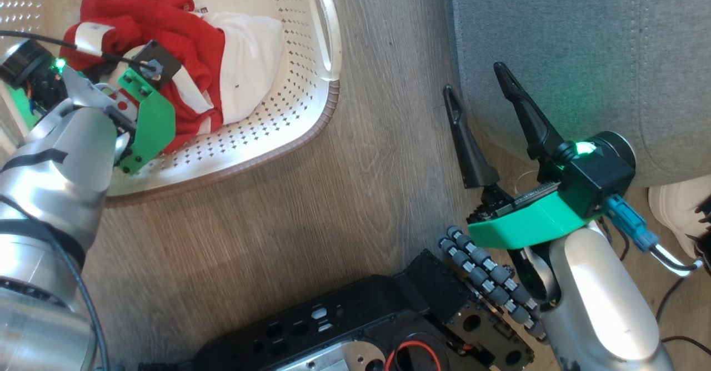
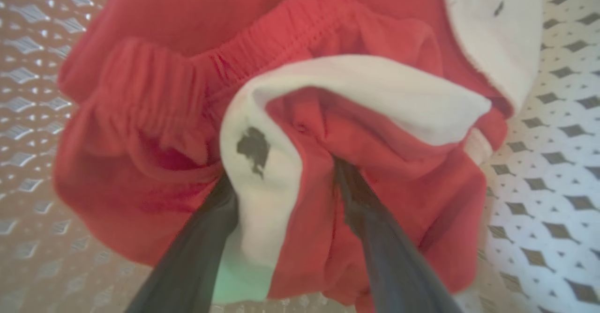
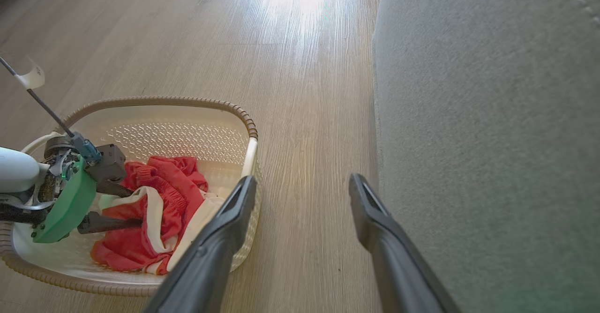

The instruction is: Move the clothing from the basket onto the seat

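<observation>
- The clothing (image 1: 183,49) was bright red with white bands and panels.
- The basket (image 1: 289,110) was cream, pierced in a diamond pattern, with a brown braided rim.
- The seat (image 1: 555,38) was grey with pale stitching.

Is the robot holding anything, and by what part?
Nothing is held. The left gripper, jaws open, straddles a white fold of the soft red fabric clothing; the right gripper is empty.

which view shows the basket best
Right wrist view: the basket appears nearly whole, rim and walls, clothing inside. Head view crops it at the frame edge; left wrist view catches patches of perforated wall.
</observation>
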Available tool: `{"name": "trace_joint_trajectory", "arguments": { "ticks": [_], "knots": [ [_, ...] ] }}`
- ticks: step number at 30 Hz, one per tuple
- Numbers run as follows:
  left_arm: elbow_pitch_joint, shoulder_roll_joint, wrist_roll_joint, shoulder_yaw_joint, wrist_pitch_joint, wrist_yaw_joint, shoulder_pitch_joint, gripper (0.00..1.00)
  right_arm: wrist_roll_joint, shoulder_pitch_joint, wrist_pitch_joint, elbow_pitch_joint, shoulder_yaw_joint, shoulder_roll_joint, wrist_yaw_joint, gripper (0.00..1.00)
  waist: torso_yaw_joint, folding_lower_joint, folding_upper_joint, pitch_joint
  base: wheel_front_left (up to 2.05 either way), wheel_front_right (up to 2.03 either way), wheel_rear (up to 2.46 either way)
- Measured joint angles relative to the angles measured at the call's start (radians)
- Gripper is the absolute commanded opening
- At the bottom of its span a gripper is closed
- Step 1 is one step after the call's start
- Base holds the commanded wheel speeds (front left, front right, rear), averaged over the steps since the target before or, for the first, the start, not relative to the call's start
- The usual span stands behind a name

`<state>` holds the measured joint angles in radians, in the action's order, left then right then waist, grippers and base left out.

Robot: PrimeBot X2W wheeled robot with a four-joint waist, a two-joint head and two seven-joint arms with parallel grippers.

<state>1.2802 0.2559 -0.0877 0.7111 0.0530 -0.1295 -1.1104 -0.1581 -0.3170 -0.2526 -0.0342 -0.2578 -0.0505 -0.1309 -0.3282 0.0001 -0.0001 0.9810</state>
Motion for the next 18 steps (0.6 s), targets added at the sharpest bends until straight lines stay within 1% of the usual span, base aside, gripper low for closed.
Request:
{"name": "trace_joint_trajectory", "arguments": {
  "ticks": [1,2,3,4,5,6,12,16,18],
  "knots": [
    [0.001,-0.005,0.011,0.001,-0.011,0.0,0.0,1.0,0.0,0.0,0.0,0.0,0.0,0.0,0.0,1.0,0.001,0.0,0.0,0.001,0.0,0.0,0.0],
    [0.002,-0.009,0.032,-0.001,-0.029,0.0,0.0,0.97,0.0,0.0,0.0,0.0,0.0,0.0,0.0,1.0,0.002,0.0,0.0,0.001,0.0,0.0,0.0],
    [0.004,-0.013,0.055,0.0,-0.044,0.0,0.001,0.75,0.0,0.0,0.0,0.0,0.0,0.0,0.0,1.0,0.002,0.0,0.0,0.001,0.0,0.0,0.0],
    [0.006,-0.017,0.075,0.0,-0.05,0.0,0.001,0.42,0.0,0.0,0.0,0.0,0.0,0.0,0.0,1.0,0.003,0.0,0.0,0.001,0.0,0.0,0.0],
    [0.007,-0.02,0.09,0.003,-0.052,0.0,0.001,0.03,0.0,0.0,0.0,-0.001,0.0,0.0,0.0,1.0,0.003,0.0,0.0,0.001,0.0,0.0,0.0],
    [0.008,-0.021,0.101,0.008,-0.052,0.0,0.001,0.0,0.0,0.0,0.0,-0.002,0.0,0.0,0.0,1.0,0.004,0.0,0.0,0.001,0.0,0.0,0.0],
    [0.013,-0.023,0.17,0.068,-0.041,0.0,0.001,0.0,0.009,-0.002,0.0,-0.015,0.004,0.0,0.0,1.0,0.011,0.0,0.0,-0.007,0.0,0.0,0.0],
    [0.017,-0.024,0.239,0.067,-0.024,0.0,0.002,0.0,0.009,-0.017,0.0,-0.026,0.006,0.0,0.0,1.0,0.015,0.0,0.0,-0.02,0.0,0.0,0.0],
    [0.016,-0.026,0.256,0.08,-0.012,0.0,0.005,0.0,0.009,-0.034,0.0,-0.035,0.013,0.0,0.0,1.0,0.021,0.0,0.0,-0.033,0.0,0.0,0.0]
  ]
}}
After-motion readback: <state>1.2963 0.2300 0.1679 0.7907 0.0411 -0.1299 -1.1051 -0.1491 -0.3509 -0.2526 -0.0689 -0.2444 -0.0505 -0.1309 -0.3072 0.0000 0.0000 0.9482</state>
